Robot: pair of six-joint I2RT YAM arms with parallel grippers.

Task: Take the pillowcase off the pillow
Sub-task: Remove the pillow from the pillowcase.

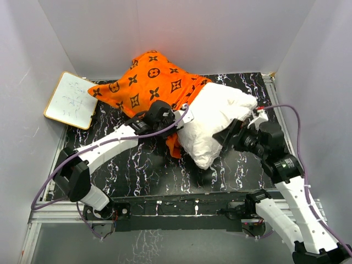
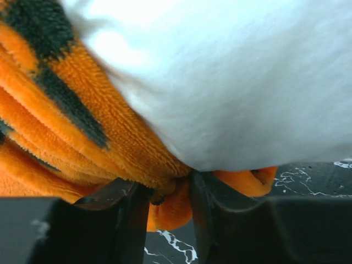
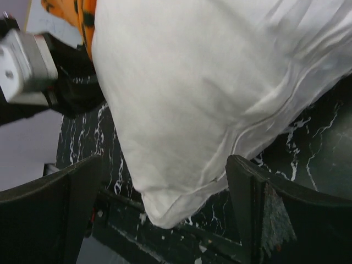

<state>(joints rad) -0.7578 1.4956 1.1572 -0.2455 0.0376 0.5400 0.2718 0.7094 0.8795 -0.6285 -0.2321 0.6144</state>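
My left end effector (image 2: 168, 206) is clenched on the hem of the orange pillowcase (image 1: 148, 77), which covers the far-left end of the pillow (image 1: 217, 118) on the tabletop (image 1: 137, 165). My right end effector (image 3: 165, 209) is released, straddling the pillow's bare near corner, and the pillow's length runs leftward into the case.

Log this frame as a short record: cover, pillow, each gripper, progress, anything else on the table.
pillowcase: orange, bunched over the pillow's far-left end
pillow: white, right part bare
left gripper: shut on the pillowcase edge, under the pillow
right gripper: open, fingers either side of a pillow corner, not clamped
progress: partly encased
other: whiteboard at the table's far-left corner
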